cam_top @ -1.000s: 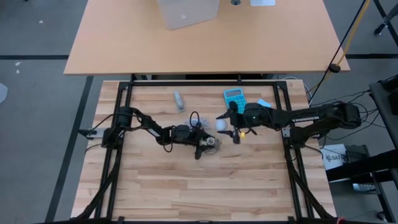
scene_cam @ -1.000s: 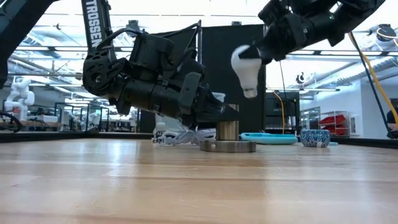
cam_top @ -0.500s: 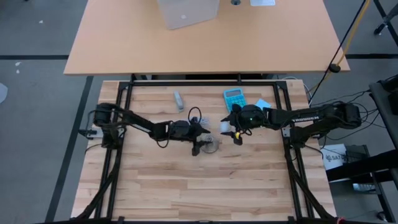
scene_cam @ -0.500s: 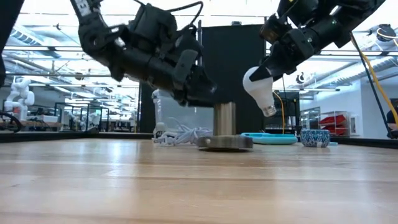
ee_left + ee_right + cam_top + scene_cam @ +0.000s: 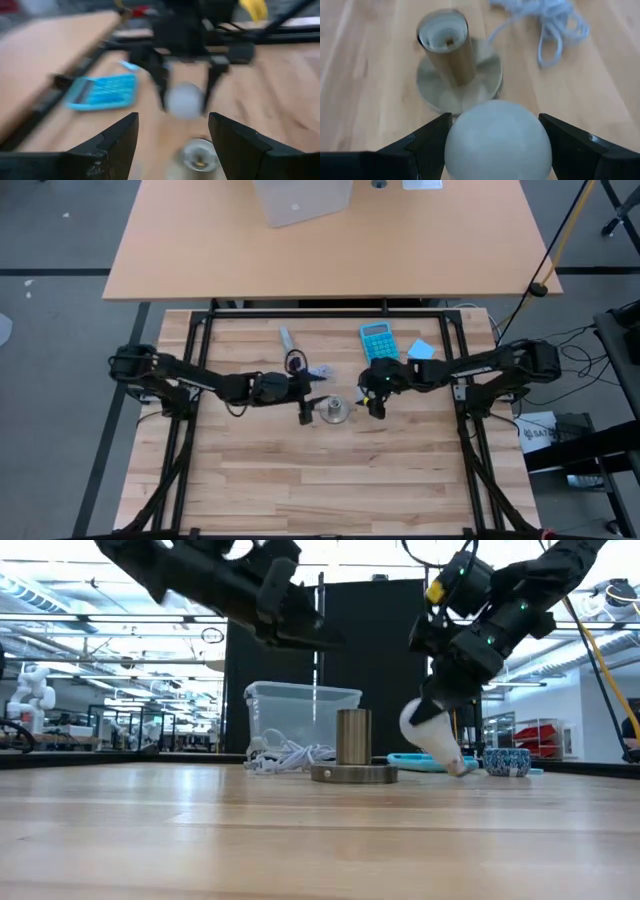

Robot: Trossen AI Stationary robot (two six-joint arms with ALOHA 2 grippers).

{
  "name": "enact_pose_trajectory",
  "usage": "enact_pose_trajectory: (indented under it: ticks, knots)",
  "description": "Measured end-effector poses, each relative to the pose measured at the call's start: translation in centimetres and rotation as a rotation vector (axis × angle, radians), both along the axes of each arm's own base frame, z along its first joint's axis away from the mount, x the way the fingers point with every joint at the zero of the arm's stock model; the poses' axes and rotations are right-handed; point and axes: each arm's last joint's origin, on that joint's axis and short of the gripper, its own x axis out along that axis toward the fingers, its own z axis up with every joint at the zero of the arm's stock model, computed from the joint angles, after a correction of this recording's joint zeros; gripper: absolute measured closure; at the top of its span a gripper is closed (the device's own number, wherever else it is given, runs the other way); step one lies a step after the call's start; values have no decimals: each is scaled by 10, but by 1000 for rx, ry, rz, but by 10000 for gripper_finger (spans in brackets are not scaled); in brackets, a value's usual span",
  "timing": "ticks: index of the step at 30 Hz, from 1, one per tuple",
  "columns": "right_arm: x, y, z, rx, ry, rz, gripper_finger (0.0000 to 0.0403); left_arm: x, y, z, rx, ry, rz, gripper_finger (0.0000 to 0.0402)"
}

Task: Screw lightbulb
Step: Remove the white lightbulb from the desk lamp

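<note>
**Bulb's down by the socket, not in it yet**

So the left gripper [image 5: 303, 408] just lifted away from the socket base [image 5: 353, 772], fingers spread with nothing in them. Meanwhile the right gripper [image 5: 440, 725] dropped low, pinching the lightbulb [image 5: 428, 734] by its round head, screw end tilted down toward the table [image 5: 300, 830], just beside the socket. Looks to me like it needs lining up upright over the opening next.
</note>
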Motion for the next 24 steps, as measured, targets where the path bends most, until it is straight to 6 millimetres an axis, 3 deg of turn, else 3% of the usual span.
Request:
enact_pose_trajectory:
  ticks: [12, 19, 24]
  knots:
    - [3, 0, -12, 28, 43, -21, 124, -56, -30, 58, 188, -56, 278, 156]
    - [2, 0, -13, 35, 59, -27, 124, -103, -51, 56, 162, -112, 457, 156]
    - [1, 0, -13, 35, 63, -26, 124, -133, -66, 37, 76, -143, 421, 161]
